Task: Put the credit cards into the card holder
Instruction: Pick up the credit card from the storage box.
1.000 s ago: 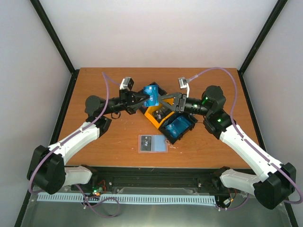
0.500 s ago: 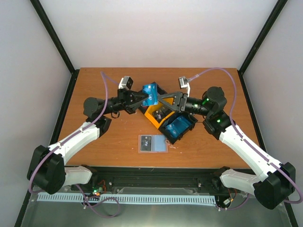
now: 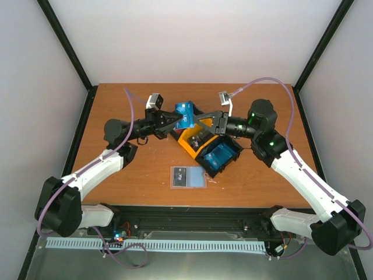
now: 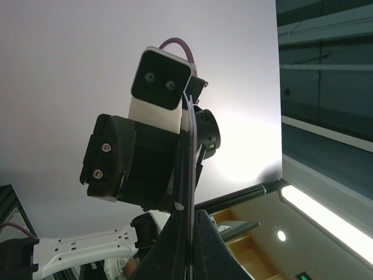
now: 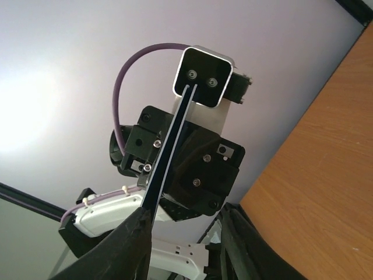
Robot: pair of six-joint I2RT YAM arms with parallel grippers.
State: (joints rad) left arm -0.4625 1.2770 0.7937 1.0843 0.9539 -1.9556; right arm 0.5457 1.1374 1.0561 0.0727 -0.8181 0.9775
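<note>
My left gripper [image 3: 174, 120] is shut on a bright blue credit card [image 3: 185, 113] and holds it on edge above the bins. In the left wrist view the card [image 4: 190, 169] shows edge-on between my shut jaws [image 4: 190, 230]. My right gripper [image 3: 203, 120] is open at the card's other end. In the right wrist view the card [image 5: 170, 154] lies against one finger [image 5: 131, 233], and the other finger stands well apart. The card holder [image 3: 187, 177] lies open and flat near the table's front edge, with a dark card on its left half.
A yellow bin [image 3: 186, 144] and a black bin [image 3: 232, 156] stand together mid-table below both grippers. More blue cards [image 3: 217, 156] lie in the black bin. The wooden table [image 3: 116, 105] has black frame posts at its back corners.
My right gripper has closed in on the blue card's free end. My left gripper has kept hold of the card and shifted only slightly.
</note>
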